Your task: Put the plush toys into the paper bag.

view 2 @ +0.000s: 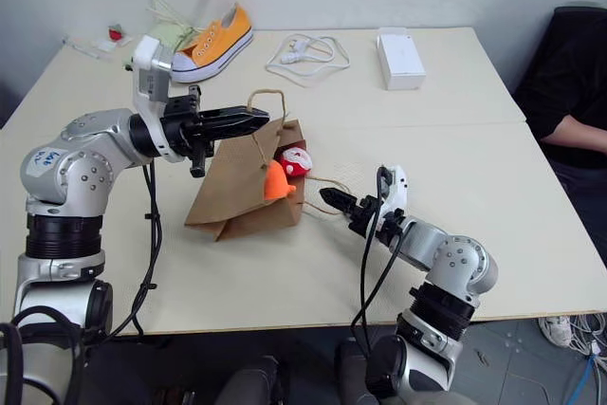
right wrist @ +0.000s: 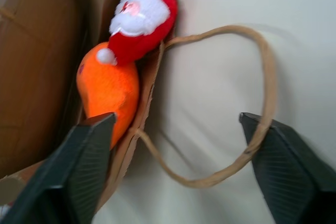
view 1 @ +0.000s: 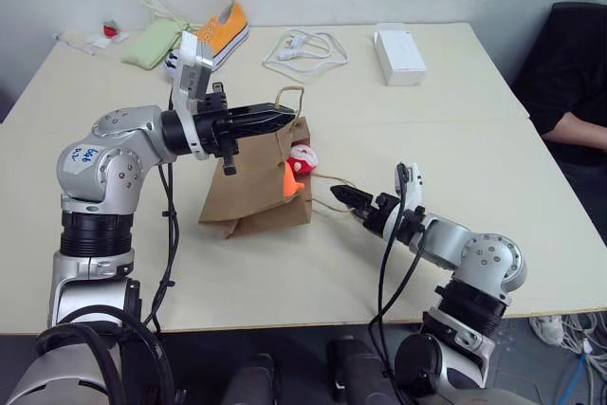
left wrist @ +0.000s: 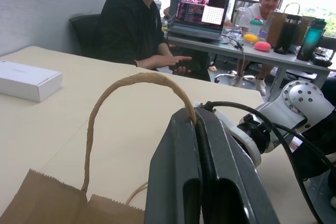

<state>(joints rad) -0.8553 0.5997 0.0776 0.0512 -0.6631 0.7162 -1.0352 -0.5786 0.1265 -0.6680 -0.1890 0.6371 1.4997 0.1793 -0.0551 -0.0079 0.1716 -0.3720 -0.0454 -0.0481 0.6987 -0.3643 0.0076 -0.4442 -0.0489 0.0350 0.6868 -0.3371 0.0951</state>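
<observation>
The brown paper bag lies tilted on the table, its mouth facing my right gripper. My left gripper is shut on the bag's upper cord handle and holds that side of the mouth up. Both plush toys sit in the mouth, the orange one below the red-and-white one, each partly poking out. My right gripper hovers open a short way in front of the mouth with the bag's lower handle between its fingers. The bag's lower handle sticks out above the table.
At the table's far side are an orange sneaker, a green pouch, a coiled white cable and a white box. A person in black sits at the right edge.
</observation>
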